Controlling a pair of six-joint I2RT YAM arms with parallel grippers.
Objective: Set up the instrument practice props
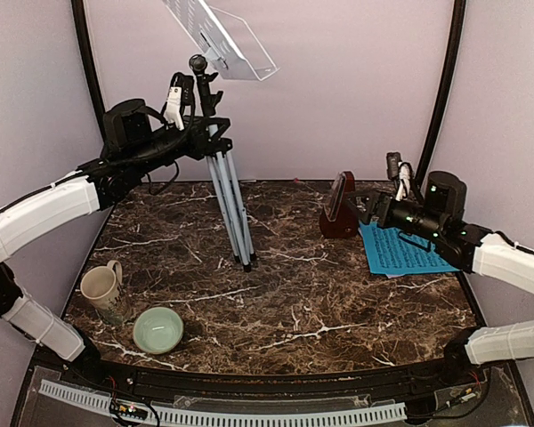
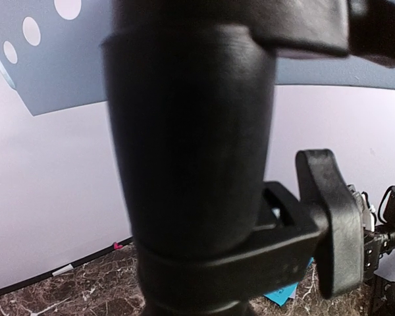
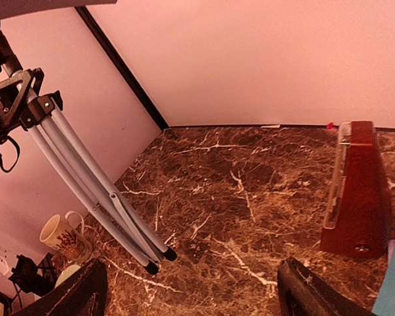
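One music stand [image 1: 231, 205], top leaning left, L jaws gripping it, R jaws open

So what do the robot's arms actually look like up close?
Both the left arm and right arm have white shells and black joints, with thin black cables trailing. Small green lights glow on the right one. The left pincer and right pincer are black.

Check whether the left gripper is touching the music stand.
Touching. The top view shows the left gripper closed around the tilted music stand just above its folded legs.
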